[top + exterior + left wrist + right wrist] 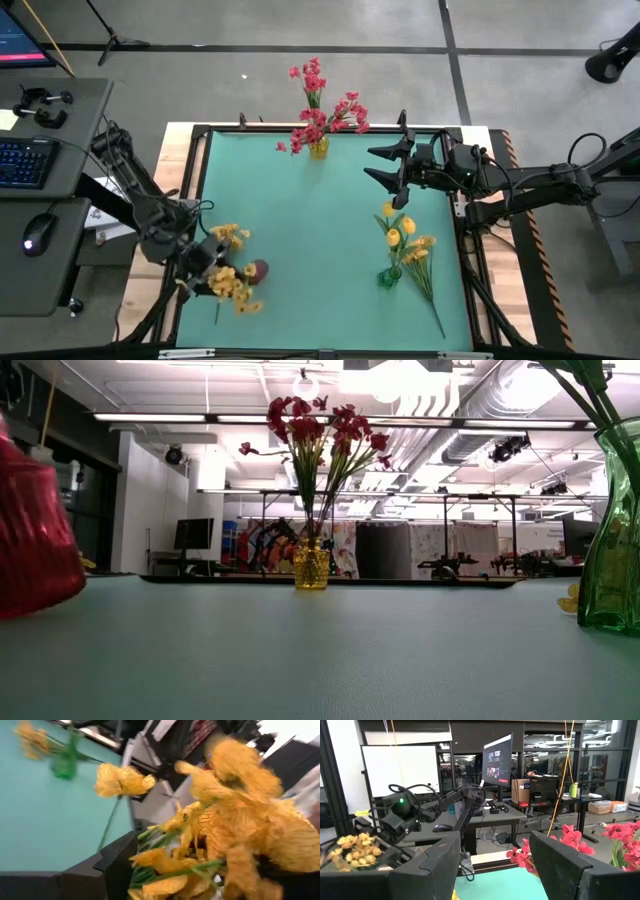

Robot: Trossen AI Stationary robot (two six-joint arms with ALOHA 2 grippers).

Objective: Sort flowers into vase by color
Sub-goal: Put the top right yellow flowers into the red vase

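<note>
Nearest to you, in the left wrist view, are the orange-yellow blossoms (235, 820), which fill the space right in front of the left pincer (205, 268). Their green stems lie between its dark fingers (117, 865), and the pincer is part open around this spray. From above you see the left pincer at the near left corner of the worktop (300, 230), with one cluster of the blossoms beyond it and another on its near side. Just beside it, toward the middle of the worktop, stands a red vase (258, 270).

Your right pincer (385, 163) is released; its fingers stand wide apart and hold nothing. It hovers over the far right part of the worktop. Straight ahead of its fingertips, across a bare strip of worktop, is the amber vase (318, 150) with the red-pink blossoms (322, 105) standing upright in it, at the far edge. In the right wrist view you see some of these blossoms past the fingers.

On the near side of the right pincer, well apart from it, stands the green vase (388, 277) with the yellow tulip-like buds (400, 232) in it. One more long stem (430, 295) lies flat on the worktop just beside this vase.
</note>
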